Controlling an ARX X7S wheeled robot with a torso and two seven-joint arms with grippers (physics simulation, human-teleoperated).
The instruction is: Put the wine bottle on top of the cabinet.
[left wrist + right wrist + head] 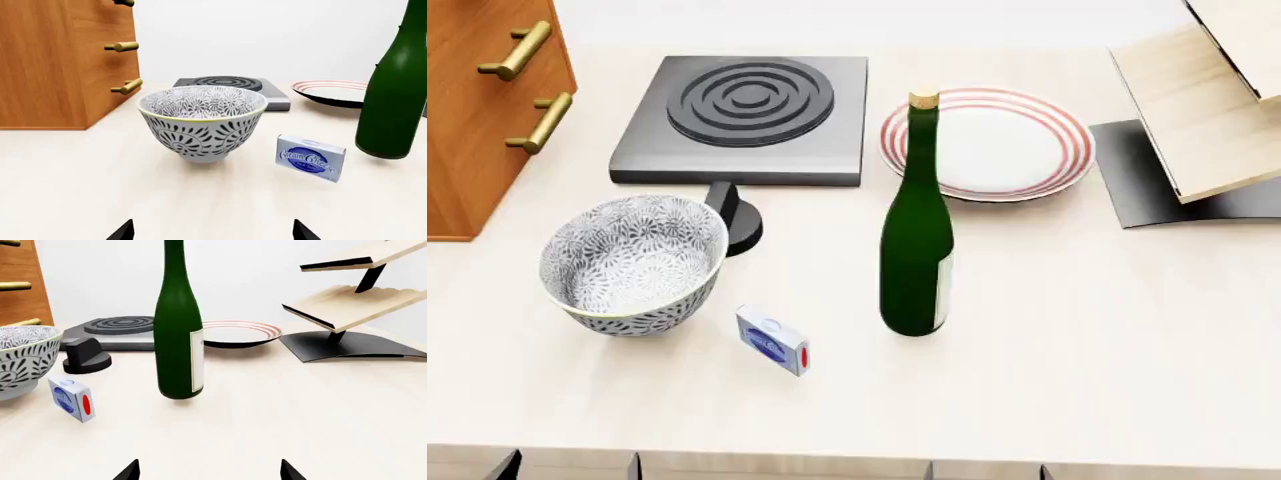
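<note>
From the head camera I see a pale desk (1068,360) with the wine bottle (917,240) standing upright near its middle, dark green with a tan cork and a pale label on its right side. It touches nothing but the desk. Just beyond it lies a white plate (1014,150) with red rim stripes, and to the left of the plate sits a dark grey hotplate (747,110) with a black knob (737,222) at its near edge. A patterned grey-and-white bowl (627,265) stands left of the bottle, and a small blue cream cheese box (774,341) lies between them, nearer to me. The cabinet (481,100), reddish-brown with brass bar handles, fills the far left corner. A pale slanted rack (1201,110) on a dark base stands at the far right. My left claw (212,232) shows only two dark tips, spread apart and empty, facing the bowl. My right claw (208,471) is likewise spread wide, holding nothing, well short of the bottle it faces.
</note>
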